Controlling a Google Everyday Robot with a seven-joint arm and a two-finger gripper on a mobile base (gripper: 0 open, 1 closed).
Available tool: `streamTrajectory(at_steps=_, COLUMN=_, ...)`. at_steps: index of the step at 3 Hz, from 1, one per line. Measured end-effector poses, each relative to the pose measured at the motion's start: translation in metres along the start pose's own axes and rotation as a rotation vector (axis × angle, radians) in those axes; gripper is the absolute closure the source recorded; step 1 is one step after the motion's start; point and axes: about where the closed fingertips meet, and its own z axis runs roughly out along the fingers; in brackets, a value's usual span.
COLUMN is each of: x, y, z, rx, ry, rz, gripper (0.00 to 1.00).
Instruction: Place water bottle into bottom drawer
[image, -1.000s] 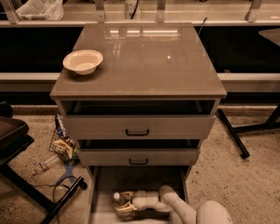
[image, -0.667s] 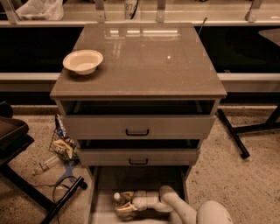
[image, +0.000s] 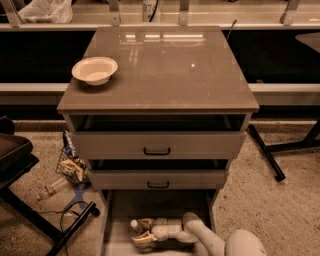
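Unmoved: jaws around bottle (image: 134, 228) (in drawer (image: 118, 206))

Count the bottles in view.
2: the water bottle at the gripper in the bottom drawer; another bottle on the floor left of the cabinet. Others may be hidden.

Cream claw (image: 142, 231) in the grey-beige bottom drawer (image: 160, 202); water bottle (image: 134, 228) seemingly clear (white cap).

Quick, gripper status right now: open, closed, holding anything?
Gripper: open around the water bottle, low inside the open bottom drawer.
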Motion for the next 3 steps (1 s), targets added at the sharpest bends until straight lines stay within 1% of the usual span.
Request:
streamTrajectory(at_steps=1, x=-0.0001, y=0.0001, z=0.0001, rx=0.0, ry=0.0, rz=0.0, gripper=0.1)
streamTrajectory(at_steps=2, x=-0.0001, y=0.0012, z=0.0021, rx=-0.003, ry=-0.002, rz=0.001, gripper=0.0)
streamTrajectory(at_steps=3, x=-0.0001, y=0.0012, z=0.0021, rx=-0.003, ry=-0.002, rz=0.001, gripper=0.0)
